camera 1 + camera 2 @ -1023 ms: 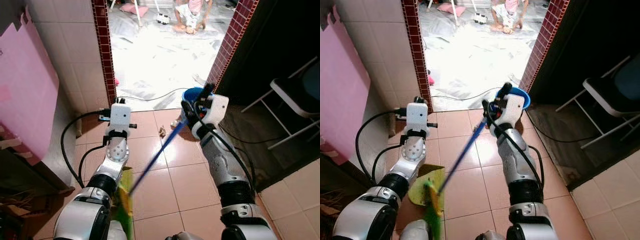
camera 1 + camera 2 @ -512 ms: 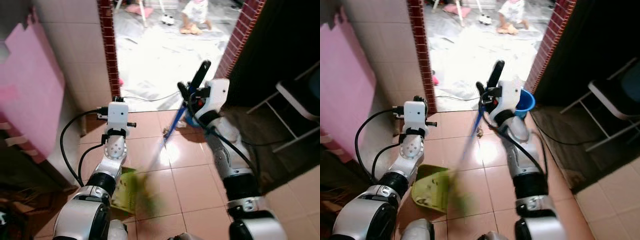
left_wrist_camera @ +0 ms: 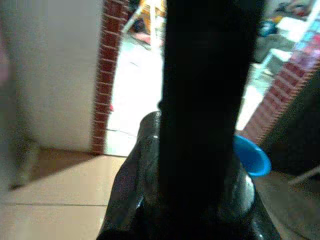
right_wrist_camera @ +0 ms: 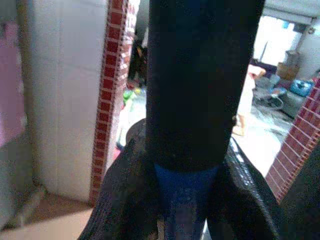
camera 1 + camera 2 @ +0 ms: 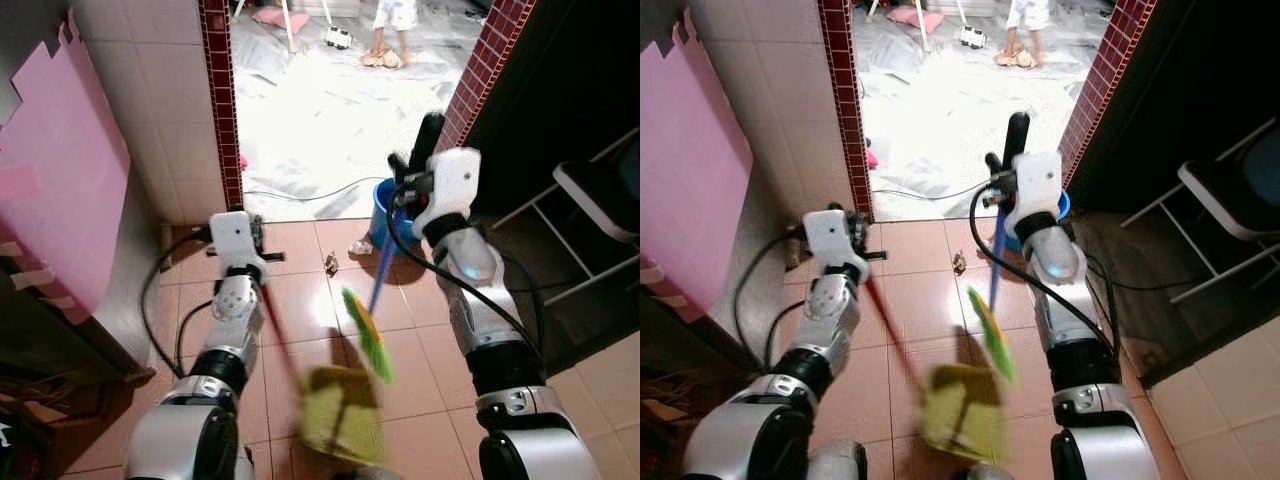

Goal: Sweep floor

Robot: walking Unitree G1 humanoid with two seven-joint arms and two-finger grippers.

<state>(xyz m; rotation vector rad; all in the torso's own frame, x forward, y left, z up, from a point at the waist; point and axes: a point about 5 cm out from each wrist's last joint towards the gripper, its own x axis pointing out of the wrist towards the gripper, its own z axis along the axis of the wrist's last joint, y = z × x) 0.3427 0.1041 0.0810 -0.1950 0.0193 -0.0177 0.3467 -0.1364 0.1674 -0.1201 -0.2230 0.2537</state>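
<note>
A broom with a blue handle [image 5: 383,268] and green bristles [image 5: 367,335] slants down to the tiled floor. My right gripper [image 5: 415,172] is shut on the top of that handle, in front of the doorway. A green dustpan [image 5: 340,412], blurred, hangs low near the bristles on a red handle [image 5: 280,340]. My left gripper [image 5: 248,228] is shut on the upper end of the red handle. A scrap of brown debris [image 5: 329,263] and a crumpled white scrap [image 5: 360,247] lie on the tiles near the threshold.
A blue bucket [image 5: 386,205] stands by the brick door post [image 5: 478,75]. A white folding chair [image 5: 590,195] is in the dark corner at right. A pink board [image 5: 55,170] leans on the left wall. A black cable [image 5: 300,195] crosses the threshold; a person [image 5: 394,20] stands far off.
The broom has swung upright, its bristles now on the tiles ahead of me. The dustpan has moved right and slightly back toward me, beside the bristles. The right gripper has risen a little.
</note>
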